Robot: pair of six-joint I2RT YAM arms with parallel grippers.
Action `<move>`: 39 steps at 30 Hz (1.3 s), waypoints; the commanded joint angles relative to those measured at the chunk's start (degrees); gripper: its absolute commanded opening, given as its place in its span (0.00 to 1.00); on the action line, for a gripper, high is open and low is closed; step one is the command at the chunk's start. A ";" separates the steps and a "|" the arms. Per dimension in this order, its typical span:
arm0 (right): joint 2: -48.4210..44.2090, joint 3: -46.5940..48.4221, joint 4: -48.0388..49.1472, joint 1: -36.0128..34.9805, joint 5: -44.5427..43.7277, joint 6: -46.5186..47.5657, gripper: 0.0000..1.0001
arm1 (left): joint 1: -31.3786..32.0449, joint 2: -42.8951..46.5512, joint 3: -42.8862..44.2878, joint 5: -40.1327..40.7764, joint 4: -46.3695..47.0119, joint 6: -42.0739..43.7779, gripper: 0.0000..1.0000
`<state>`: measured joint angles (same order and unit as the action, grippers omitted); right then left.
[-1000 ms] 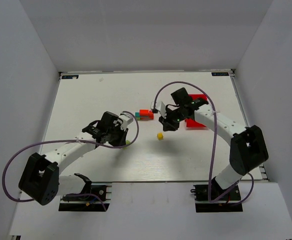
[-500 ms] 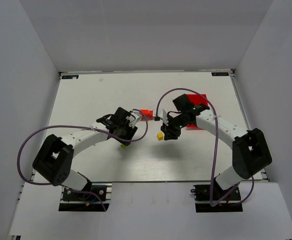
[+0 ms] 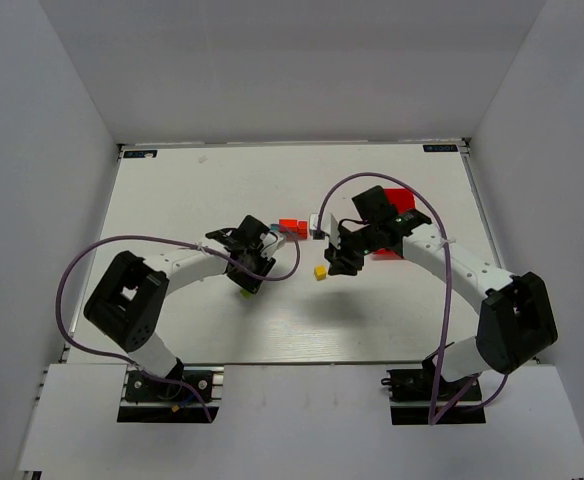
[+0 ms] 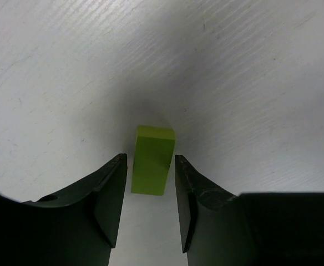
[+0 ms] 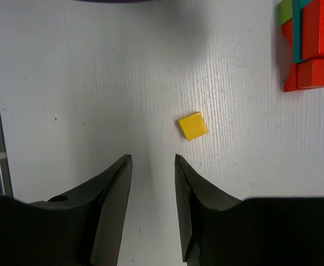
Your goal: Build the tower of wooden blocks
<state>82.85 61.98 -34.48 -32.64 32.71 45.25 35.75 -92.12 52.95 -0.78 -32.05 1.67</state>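
Observation:
The wood block tower (image 3: 292, 228) is a low cluster of red, orange, teal and lime blocks at the table's middle; it also shows at the top right of the right wrist view (image 5: 312, 44). A loose lime green bar (image 4: 152, 159) lies on the table between my left gripper's (image 4: 150, 160) open fingers, with a thin gap on each side. From above that bar (image 3: 243, 291) pokes out below the left gripper (image 3: 246, 278). A yellow cube (image 5: 193, 126) lies just left of my open, empty right gripper (image 5: 152, 159). From above the cube (image 3: 320, 272) sits beside the right gripper (image 3: 332, 265).
A red plastic bin (image 3: 402, 198) stands behind the right arm, partly hidden by it. White walls enclose the table on three sides. Purple cables loop over both arms.
My left gripper has swung right and come down around the lime bar. My right gripper has barely moved. The blocks have not moved.

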 commanded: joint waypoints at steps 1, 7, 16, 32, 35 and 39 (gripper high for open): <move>-1.99 -0.80 0.56 0.12 1.92 0.10 0.43 | 0.20 0.27 1.81 0.34 -0.82 0.61 0.50; -3.13 -1.07 0.99 0.30 2.27 -0.17 0.43 | 0.20 -1.66 2.33 0.34 -1.35 0.61 0.35; -4.80 -1.59 1.43 0.13 0.61 -0.78 0.00 | 0.73 3.08 10.93 -7.11 -1.96 5.70 0.00; -9.91 -5.99 4.68 -0.05 -2.91 0.36 0.00 | 0.73 -20.38 47.16 -7.13 -14.18 35.67 0.00; -10.60 -6.60 5.30 -0.05 -2.74 0.45 0.00 | 0.73 -20.38 47.69 -7.13 -13.47 40.94 0.00; -10.08 -6.61 5.12 -0.14 -2.39 0.62 0.00 | 0.20 -17.75 45.94 -10.21 -11.19 45.16 0.00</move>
<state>73.43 55.83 -30.70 -32.56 29.76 45.43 36.18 -115.39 98.43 -7.53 -44.99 40.80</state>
